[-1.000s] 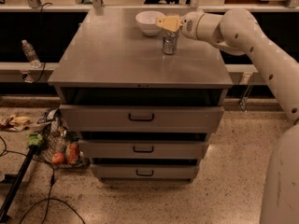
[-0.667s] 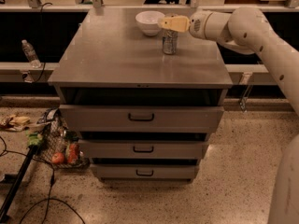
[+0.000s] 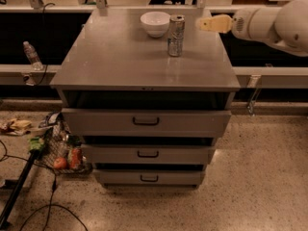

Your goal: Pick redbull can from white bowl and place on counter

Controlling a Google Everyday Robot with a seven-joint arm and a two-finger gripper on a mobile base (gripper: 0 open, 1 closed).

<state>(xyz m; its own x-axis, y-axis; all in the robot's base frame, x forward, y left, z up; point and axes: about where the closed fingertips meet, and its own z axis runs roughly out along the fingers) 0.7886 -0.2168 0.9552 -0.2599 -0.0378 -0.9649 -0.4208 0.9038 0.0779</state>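
Observation:
The redbull can (image 3: 176, 35) stands upright on the grey counter (image 3: 120, 57), near its far right part. The white bowl (image 3: 155, 23) sits just left of and behind the can and looks empty. My gripper (image 3: 211, 24) hangs over the counter's far right edge, to the right of the can and about level with its top. It points left toward the can, is apart from it and holds nothing.
The cabinet has three black-handled drawers (image 3: 146, 121) below the counter. A clear water bottle (image 3: 32, 54) stands on the pale ledge (image 3: 19, 73) at left. A basket with fruit and packets (image 3: 60, 150) and cables lie on the floor at lower left.
My gripper has drawn back to the right, away from the top of the can. The can stays standing on the counter beside the bowl.

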